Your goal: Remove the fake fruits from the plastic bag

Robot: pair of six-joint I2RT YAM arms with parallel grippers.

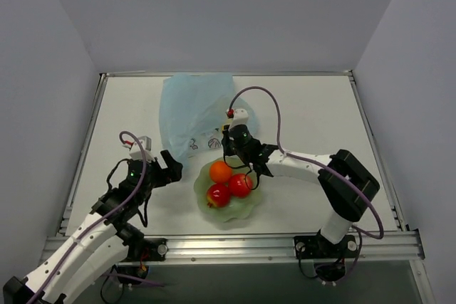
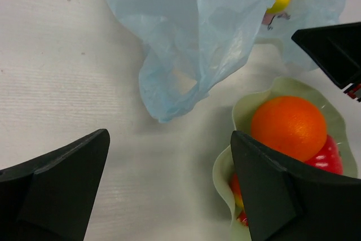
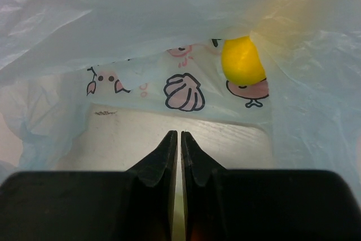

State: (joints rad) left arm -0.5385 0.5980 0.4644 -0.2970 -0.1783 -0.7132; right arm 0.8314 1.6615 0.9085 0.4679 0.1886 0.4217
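Leaving a yellow fruit (image 3: pixel 242 60) in the plastic bag (image 1: pixel 192 105) at upper centre, the orange (image 1: pixel 220 171), a red apple and a pomegranate fill the bowl (image 1: pixel 246 209); right hand (image 3: pixel 179 139) closed empty, left hand (image 2: pixel 169 135) spread.

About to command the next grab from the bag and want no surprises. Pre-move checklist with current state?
1. Right gripper open for a grasp: not ok, fingers shut with nothing between them.
2. Target in sight: ok, a yellow fruit lies inside the plastic bag, ahead and right of the fingers.
3. Bag mouth open toward the right gripper: ok, its wrist view looks inside.
4. Left gripper free: ok, open, empty, not holding the bag.
5. Fruits already out: ok, orange, a red apple and a pomegranate sit in the bowl.
6. More fruit hidden in the bag: cannot tell.
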